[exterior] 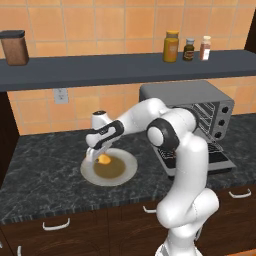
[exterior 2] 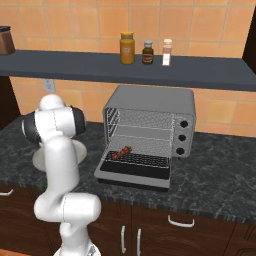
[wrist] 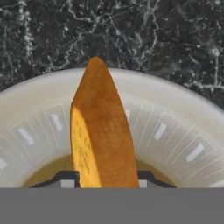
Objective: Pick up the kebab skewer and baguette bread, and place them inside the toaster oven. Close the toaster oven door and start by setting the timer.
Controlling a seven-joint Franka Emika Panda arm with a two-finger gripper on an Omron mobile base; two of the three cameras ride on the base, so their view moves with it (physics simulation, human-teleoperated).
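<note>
claw (wrist: 105,180): closed around the bread (wrist: 101,131), low over the plate (wrist: 183,113), so it can be lifted | bread: held by its near end, tip pointed away | meat stick (exterior 2: 121,152): already laid on the rack inside the little oven (exterior 2: 150,127) | oven door (exterior 2: 134,175): left down so the bread can be put in

Arm is reaching fwd and to the left, wrist bending down low. Gripper (exterior: 98,159) is pointing downward, its fingertips (wrist: 65,180) are pressing both sides of baguette bread (wrist: 101,135).
</note>
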